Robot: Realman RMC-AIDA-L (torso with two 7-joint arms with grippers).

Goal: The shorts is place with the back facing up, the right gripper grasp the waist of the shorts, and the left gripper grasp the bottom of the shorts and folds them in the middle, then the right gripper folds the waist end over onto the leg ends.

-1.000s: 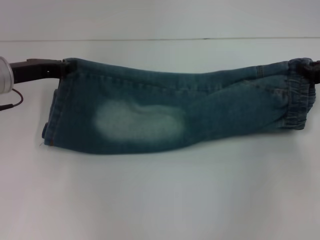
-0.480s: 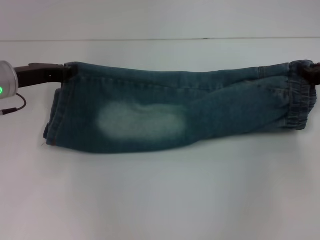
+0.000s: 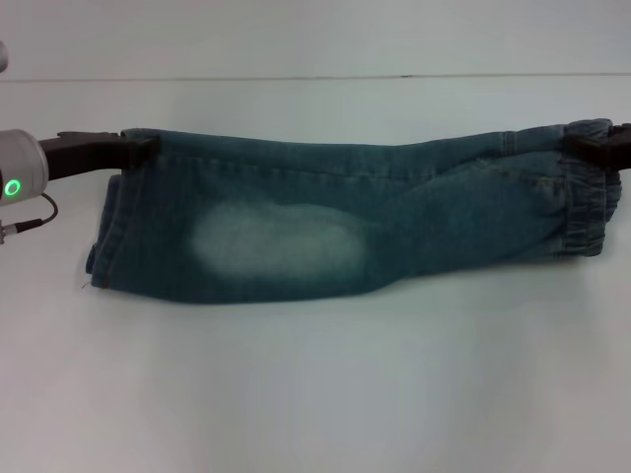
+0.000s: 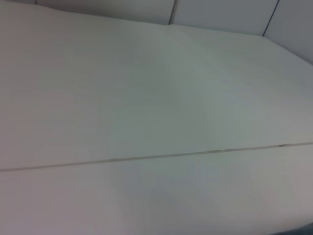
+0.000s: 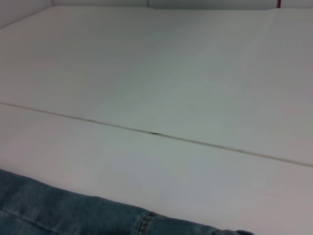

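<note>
Head view shows the shorts [image 3: 355, 222] stretched long, with the far edge still up off the white table [image 3: 315, 394], already folded in half down the middle, with a pale faded patch facing up; the leg ends are on the robot's left and the stretchy waist is on the robot's right; the left gripper [image 3: 138, 150] sits at the far top corner of the leg ends, and a moment ago it was a bit tighter against that corner, while now more of its silver wrist and green light show, so it seems to be moving slightly inward and down; I cannot tell if its fingers are pinching the cloth or have let go; the right gripper [image 3: 592, 148] is at the top corner of the waist, touching the cloth, and I cannot tell if it is squeezing either; the shorts have settled a little flatter than before; right wrist view shows only a strip of denim edge near the camera and bare table beyond; I think the middle fold is done, and the waist end now has to go over onto the leg ends.
</note>
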